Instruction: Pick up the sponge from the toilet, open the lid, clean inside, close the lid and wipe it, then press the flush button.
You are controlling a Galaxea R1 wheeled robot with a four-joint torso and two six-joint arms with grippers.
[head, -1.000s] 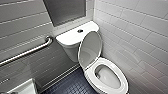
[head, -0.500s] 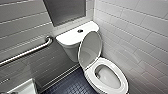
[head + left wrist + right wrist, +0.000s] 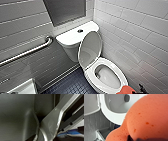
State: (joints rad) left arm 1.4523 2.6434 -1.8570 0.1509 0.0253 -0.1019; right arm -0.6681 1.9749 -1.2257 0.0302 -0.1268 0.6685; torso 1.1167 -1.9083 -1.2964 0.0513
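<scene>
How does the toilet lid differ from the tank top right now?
The lid stands raised, tilted back toward the tank; the tank top lies flat. The lid is a plain oval; the tank top is boxy, rounded, with the dark flush button in its middle. Both are glossy white.

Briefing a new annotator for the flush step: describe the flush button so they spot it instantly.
Find the white toilet in the tiled corner, lid raised. Behind the lid is the flat white tank top. The flush button is the small dark round spot near its middle, the only dark mark on that surface.
</scene>
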